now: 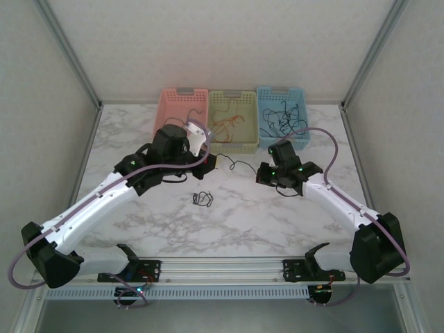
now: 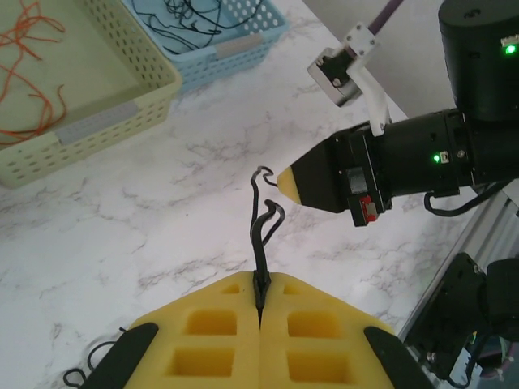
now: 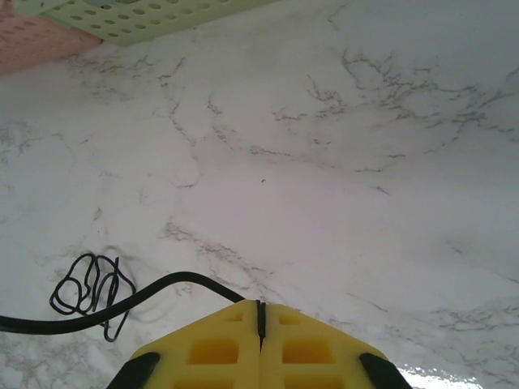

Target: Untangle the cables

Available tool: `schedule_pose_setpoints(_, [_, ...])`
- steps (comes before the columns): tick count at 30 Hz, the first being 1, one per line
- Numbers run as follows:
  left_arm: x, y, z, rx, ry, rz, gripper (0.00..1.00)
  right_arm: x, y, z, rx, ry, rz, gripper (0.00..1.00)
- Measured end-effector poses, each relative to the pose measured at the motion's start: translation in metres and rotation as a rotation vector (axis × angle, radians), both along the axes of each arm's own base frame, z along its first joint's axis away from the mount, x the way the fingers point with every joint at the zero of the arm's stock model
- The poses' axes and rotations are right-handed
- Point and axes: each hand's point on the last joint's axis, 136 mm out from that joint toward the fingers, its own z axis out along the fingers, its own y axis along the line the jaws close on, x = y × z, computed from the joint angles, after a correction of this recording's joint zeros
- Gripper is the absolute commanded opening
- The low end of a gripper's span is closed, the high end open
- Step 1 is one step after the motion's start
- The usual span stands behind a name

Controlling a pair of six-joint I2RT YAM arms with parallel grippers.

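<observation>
Black thin cable (image 1: 236,165) ran in a slack line across the centre of the top view, strung between the two arms. The left fingers (image 2: 212,324), yellow foam pads, were pressed together on it at the bottom of the left wrist view, and the wire rose crooked from their seam. The right fingers (image 3: 215,350) were likewise closed, with the cable curving in from the lower left and running into their seam. Just below the strung wire, a small knot of black cable (image 1: 202,199) lay on the white marbled desk (image 1: 277,225). Along the upper middle of the top view, three perforated plastic bins stood side by side: a pink basket (image 1: 173,111), a pale green basket (image 1: 239,146) holding orange cables (image 1: 225,123), and a blue basket (image 1: 295,94) holding black cables (image 1: 277,121).
</observation>
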Motion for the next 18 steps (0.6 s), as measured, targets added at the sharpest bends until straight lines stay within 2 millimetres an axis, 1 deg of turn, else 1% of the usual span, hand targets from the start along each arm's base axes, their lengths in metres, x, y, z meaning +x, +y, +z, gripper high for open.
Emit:
schedule_pose_setpoints(3, [-0.003, -0.003, -0.005, 0.013, -0.005, -0.031, 0.0, 0.003, -0.007, 0.005, -0.013, 0.015, -0.047, 0.0])
schedule_pose_setpoints(5, [-0.006, -0.002, -0.01, 0.024, -0.006, -0.041, 0.0, 0.013, -0.017, 0.013, -0.019, 0.007, -0.101, 0.0])
schedule_pose_setpoints(8, [-0.017, 0.009, -0.024, 0.05, 0.009, -0.036, 0.0, 0.033, -0.036, 0.023, 0.001, -0.009, -0.197, 0.0])
schedule_pose_setpoints(10, [-0.026, 0.018, -0.034, 0.073, 0.022, -0.03, 0.0, 0.043, -0.043, 0.03, 0.023, -0.017, -0.243, 0.0])
schedule_pose_setpoints(12, [-0.033, 0.026, -0.036, 0.077, 0.023, -0.027, 0.0, 0.051, -0.048, 0.034, 0.035, -0.026, -0.283, 0.0])
schedule_pose_setpoints(13, [-0.034, 0.028, -0.034, 0.074, 0.02, -0.022, 0.12, 0.055, -0.051, 0.035, 0.037, -0.029, -0.303, 0.0])
schedule_pose_setpoints(14, [-0.034, 0.029, -0.032, 0.068, 0.017, -0.017, 0.28, 0.059, -0.053, 0.037, 0.041, -0.033, -0.324, 0.0])
schedule_pose_setpoints(16, [-0.032, 0.027, -0.031, 0.066, 0.02, -0.01, 0.46, 0.068, -0.058, 0.044, 0.046, -0.052, -0.363, 0.0])
schedule_pose_setpoints(17, [-0.028, 0.024, -0.032, 0.07, 0.027, -0.003, 0.47, 0.072, -0.059, 0.049, 0.047, -0.065, -0.377, 0.0])
schedule_pose_setpoints(18, [-0.023, 0.022, -0.033, 0.076, 0.033, 0.006, 0.46, 0.076, -0.061, 0.055, 0.049, -0.083, -0.396, 0.0])
